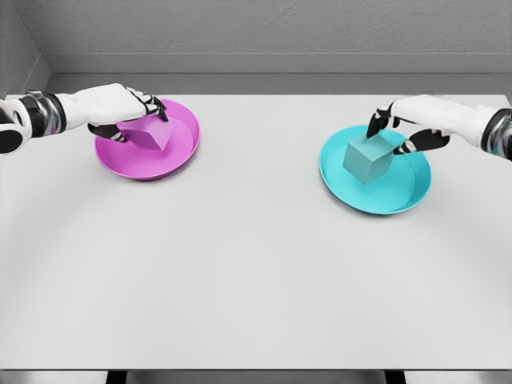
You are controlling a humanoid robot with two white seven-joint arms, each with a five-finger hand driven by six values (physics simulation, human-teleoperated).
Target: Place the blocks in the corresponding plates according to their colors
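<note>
At upper left the left hand grips the purple block inside the purple plate, at right the right hand pinches the teal block inside the teal plate — fingers clasped, colours matched — seemingly ready for release.

Open table between magenta plate and cyan plate.
</note>
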